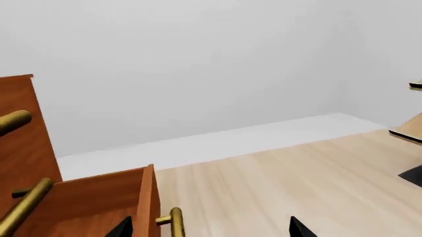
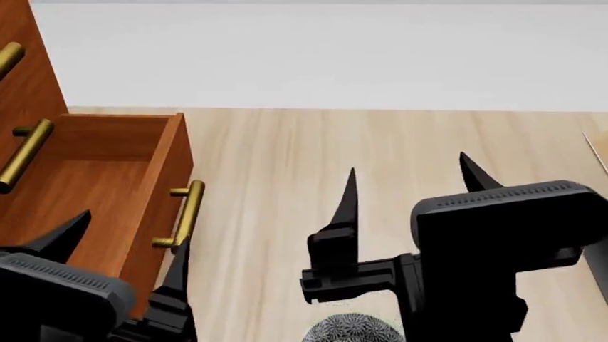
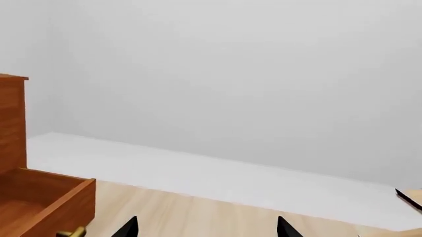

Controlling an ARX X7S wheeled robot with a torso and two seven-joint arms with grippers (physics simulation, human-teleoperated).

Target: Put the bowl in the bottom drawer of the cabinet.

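Left claw [image 2: 124, 246] and right claw [image 2: 409, 182] both gape.

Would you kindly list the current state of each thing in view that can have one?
bottom drawer: pulled open, nothing visible inside.
upper drawer fronts: shut.
bowl: low at the head view's bottom edge, not in the drawer, mostly out of frame.
left gripper: open, holding nothing.
right gripper: open, holding nothing.
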